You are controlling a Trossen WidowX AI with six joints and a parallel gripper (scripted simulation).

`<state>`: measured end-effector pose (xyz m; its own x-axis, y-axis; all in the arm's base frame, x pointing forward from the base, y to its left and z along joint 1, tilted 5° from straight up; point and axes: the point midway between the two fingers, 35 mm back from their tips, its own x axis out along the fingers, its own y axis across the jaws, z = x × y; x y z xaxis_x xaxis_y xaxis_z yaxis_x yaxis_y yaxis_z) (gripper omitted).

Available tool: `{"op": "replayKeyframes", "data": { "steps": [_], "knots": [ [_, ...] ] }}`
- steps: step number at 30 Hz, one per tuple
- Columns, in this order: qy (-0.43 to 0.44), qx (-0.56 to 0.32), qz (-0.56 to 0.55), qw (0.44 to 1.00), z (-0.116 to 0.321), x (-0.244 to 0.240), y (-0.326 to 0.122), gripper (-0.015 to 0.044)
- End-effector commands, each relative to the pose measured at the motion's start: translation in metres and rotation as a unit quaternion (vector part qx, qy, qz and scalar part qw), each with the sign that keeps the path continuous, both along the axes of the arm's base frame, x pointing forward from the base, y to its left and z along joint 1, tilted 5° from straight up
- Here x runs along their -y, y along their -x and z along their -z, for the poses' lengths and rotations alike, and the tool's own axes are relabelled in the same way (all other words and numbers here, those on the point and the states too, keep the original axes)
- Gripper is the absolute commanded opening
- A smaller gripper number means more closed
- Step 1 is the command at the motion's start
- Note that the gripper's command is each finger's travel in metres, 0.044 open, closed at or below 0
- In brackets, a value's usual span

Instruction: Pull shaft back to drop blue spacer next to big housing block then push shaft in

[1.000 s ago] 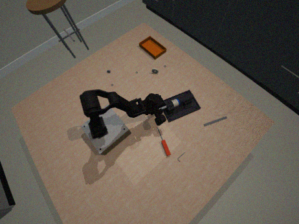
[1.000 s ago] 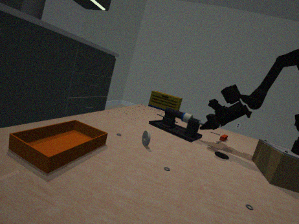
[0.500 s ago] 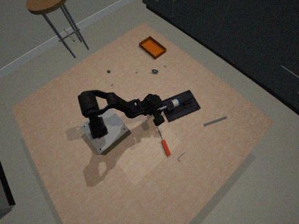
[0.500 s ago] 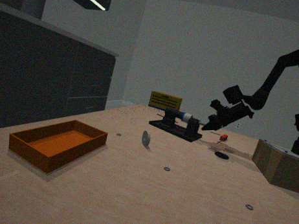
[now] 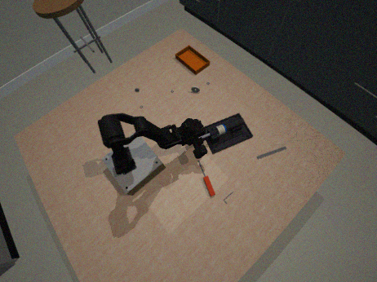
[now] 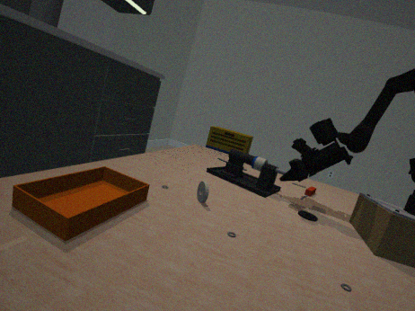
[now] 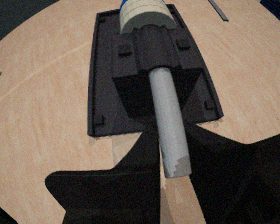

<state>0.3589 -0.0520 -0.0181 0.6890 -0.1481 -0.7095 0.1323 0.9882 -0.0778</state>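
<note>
A pale spacer [image 7: 145, 17] [image 5: 220, 129] and the blue spacer [image 5: 224, 127] [image 6: 254, 160] sit on the shaft, the blue one next to the housing. My gripper [image 7: 163, 124] [image 5: 202, 137] [image 6: 287, 173] is shut on the shaft's free end, level with it and just in front of the fixture.
A red-handled screwdriver [image 5: 209, 185] [image 6: 310, 190] lies near the gripper. A grey bar [image 5: 271, 152] [image 7: 214, 5] lies to the right of the fixture. An orange tray [image 5: 192, 59] [image 6: 81, 199], small washers [image 5: 195, 90] [image 6: 231, 234] and a yellow sign [image 6: 229, 139] are farther off.
</note>
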Motion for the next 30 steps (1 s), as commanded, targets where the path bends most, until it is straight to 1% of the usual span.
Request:
{"op": "replayKeyframes", "data": {
  "steps": [1, 30],
  "knots": [
    [0.001, 0.0, -0.002, 1.0, -0.0003, -0.0004, 0.0005, 0.0],
    [0.001, 0.0, -0.002, 1.0, -0.0002, -0.0007, 0.003, 0.0]
  ]
}}
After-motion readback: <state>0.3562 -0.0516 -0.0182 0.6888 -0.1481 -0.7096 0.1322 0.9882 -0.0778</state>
